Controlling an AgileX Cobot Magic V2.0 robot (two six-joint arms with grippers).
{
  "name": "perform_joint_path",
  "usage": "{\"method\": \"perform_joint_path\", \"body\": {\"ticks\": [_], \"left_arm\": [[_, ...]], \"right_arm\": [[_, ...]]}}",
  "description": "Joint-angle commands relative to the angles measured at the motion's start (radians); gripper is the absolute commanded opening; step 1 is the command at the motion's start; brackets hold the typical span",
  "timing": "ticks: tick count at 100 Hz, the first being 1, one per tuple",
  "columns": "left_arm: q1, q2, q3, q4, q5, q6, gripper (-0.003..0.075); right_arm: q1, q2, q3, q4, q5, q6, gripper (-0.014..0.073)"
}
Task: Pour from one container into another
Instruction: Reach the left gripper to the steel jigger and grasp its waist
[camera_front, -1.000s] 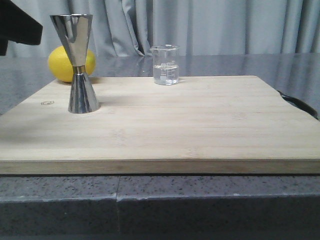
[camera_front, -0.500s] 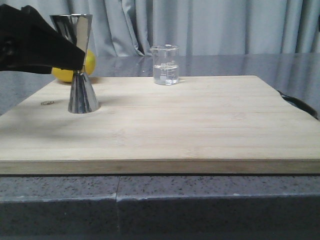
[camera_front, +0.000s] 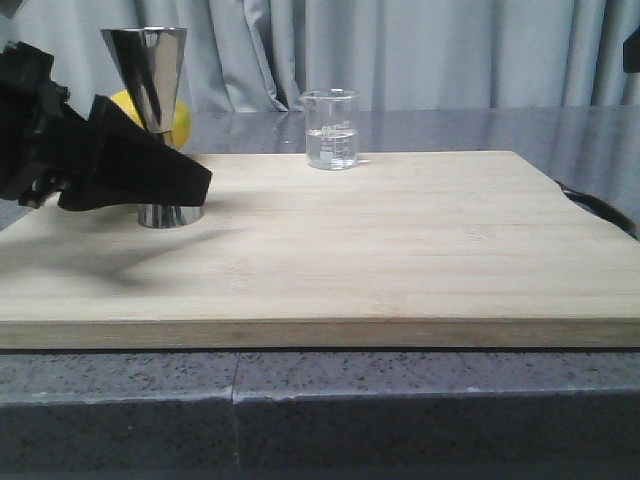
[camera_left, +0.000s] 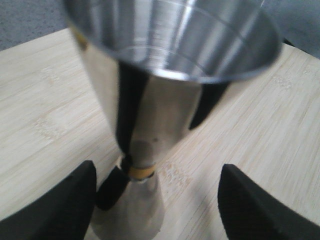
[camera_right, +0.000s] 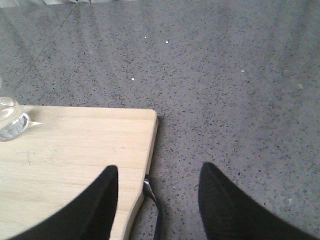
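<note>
The steel jigger (camera_front: 146, 65) stands upright on the left of the wooden board (camera_front: 380, 250), its lower cone hidden behind my left gripper (camera_front: 185, 188). In the left wrist view the jigger (camera_left: 165, 100) rises between the fingers of the left gripper (camera_left: 157, 172), which is open, with gaps on both sides of the brass waist band. The clear glass beaker (camera_front: 330, 130), holding some clear liquid, stands at the board's far edge, well right of the jigger. My right gripper (camera_right: 157, 172) hovers open over the board's right corner, and only the beaker's base (camera_right: 10, 120) shows there.
A yellow lemon (camera_front: 180, 120) lies behind the jigger, off the board. A black loop handle (camera_right: 154, 200) hangs at the board's right end (camera_front: 600, 210). Grey speckled counter (camera_right: 240, 100) surrounds the board, with curtains behind.
My left gripper has come in from the left and dropped, from beside the jigger's upper cone to around its lower cone. Jigger and beaker have not moved.
</note>
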Motion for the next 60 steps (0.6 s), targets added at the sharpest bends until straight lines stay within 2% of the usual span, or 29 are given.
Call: {"method": "perform_joint_path", "body": {"ticks": [1, 34, 60], "left_arm": [[-0.009, -0.012, -0.031, -0.063, 0.097, 0.047, 0.0417], [-0.009, -0.010, -0.035, -0.063, 0.105, 0.118, 0.0407], [-0.009, -0.010, -0.091, -0.063, 0.100, 0.119, 0.0408]], "right_arm": [[-0.001, -0.011, -0.037, 0.000, -0.086, -0.013, 0.0333], [-0.001, -0.011, -0.037, 0.000, -0.086, -0.013, 0.0333], [-0.001, -0.011, -0.037, 0.000, -0.088, -0.013, 0.0333]]}}
